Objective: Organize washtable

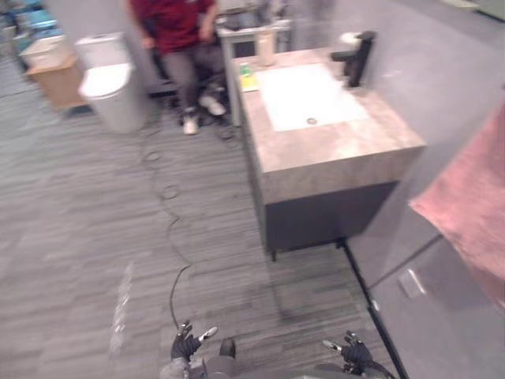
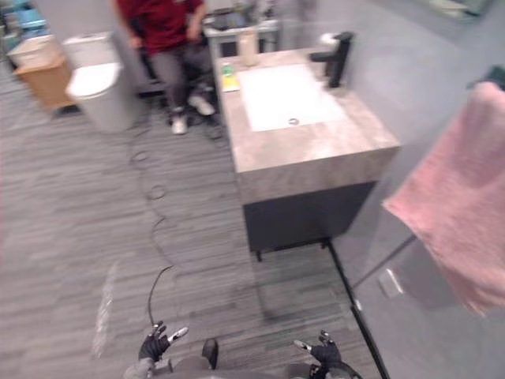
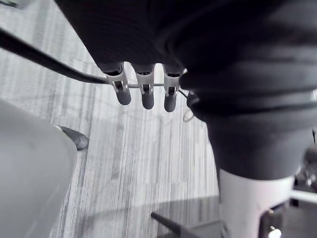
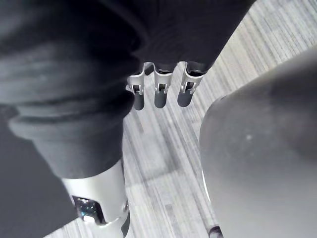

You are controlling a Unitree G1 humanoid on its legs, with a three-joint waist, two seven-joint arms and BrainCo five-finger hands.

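The washtable (image 1: 331, 146) is a grey stone counter on a dark cabinet, some way ahead of me on the right. Set into it is a white basin (image 1: 304, 95) with a black tap (image 1: 357, 57) at its far right. A green and yellow item (image 1: 248, 77) lies on the counter's left edge, and a beige cup (image 1: 265, 47) stands at the back. My left hand (image 1: 186, 344) and right hand (image 1: 353, 352) hang low at my sides above the floor, far from the counter. Both hold nothing, their fingers (image 3: 143, 94) (image 4: 159, 94) relaxed.
A pink towel (image 1: 473, 197) hangs close on the right, by the grey wall. A white toilet (image 1: 110, 87) and a wooden box (image 1: 54, 75) stand at the far left. A person (image 1: 177, 31) sits beyond the washtable. Grey plank floor lies between me and the cabinet.
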